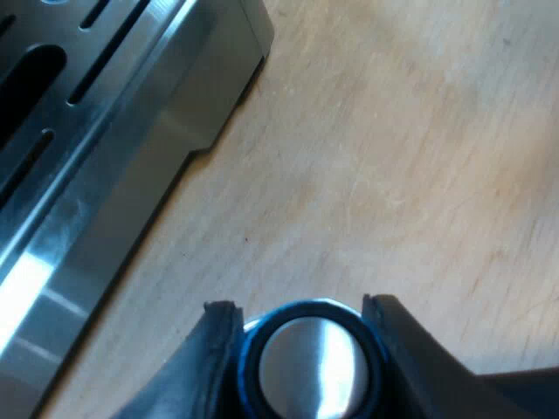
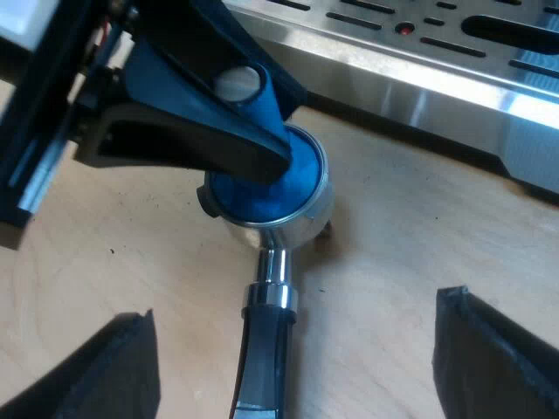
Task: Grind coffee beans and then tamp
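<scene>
Our left gripper (image 1: 301, 305) grips the tamper (image 1: 310, 367), set in the holder (image 2: 301, 205) just ahead of our right gripper (image 2: 293, 305), whose fingers gape astride the handle (image 2: 262, 358). Pale wooden table (image 2: 393, 253) lies below us, the steel machine (image 2: 419, 78) beyond.

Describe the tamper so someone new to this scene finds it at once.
Find the steel base of the espresso machine. On the wooden table beside it lies the metal holder, with the tamper set in its basket, held by the left hand. It alone is bright blue.
</scene>
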You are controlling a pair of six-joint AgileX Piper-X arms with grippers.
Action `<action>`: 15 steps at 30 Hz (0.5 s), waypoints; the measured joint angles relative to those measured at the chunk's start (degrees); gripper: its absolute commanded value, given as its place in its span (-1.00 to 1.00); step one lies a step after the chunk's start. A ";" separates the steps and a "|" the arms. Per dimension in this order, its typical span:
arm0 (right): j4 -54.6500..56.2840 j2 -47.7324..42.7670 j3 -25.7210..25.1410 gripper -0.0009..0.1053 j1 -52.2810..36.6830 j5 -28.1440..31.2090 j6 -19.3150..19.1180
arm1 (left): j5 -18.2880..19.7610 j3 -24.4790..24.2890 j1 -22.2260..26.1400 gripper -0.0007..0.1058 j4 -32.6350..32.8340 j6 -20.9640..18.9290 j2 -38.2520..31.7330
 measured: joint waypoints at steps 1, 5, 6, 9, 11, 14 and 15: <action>0.00 0.00 0.00 0.26 0.00 0.00 0.00 | 0.00 -0.03 0.00 -0.64 -0.20 0.00 -0.34; 0.00 0.00 0.00 0.26 0.00 0.00 0.00 | 0.00 -0.03 0.00 -0.64 -1.50 -0.12 -3.08; 0.00 0.00 0.00 0.26 0.00 0.00 0.00 | 0.00 -0.03 0.00 -0.64 -1.65 -0.12 -3.69; 0.00 0.00 0.00 0.26 0.00 0.00 0.00 | 0.00 -0.03 0.00 -0.64 -1.64 -0.12 -5.17; -0.40 0.00 0.00 0.26 0.00 0.00 0.00 | -0.11 -0.03 0.00 -0.64 -1.64 -0.12 -6.04; -2.01 0.00 0.00 0.26 0.00 0.00 0.00 | -0.08 -0.03 0.00 -0.64 -1.50 -0.12 -8.30; -2.97 0.00 0.00 0.26 0.00 0.00 0.00 | -0.08 -0.03 0.00 -0.64 -1.29 -0.12 -9.43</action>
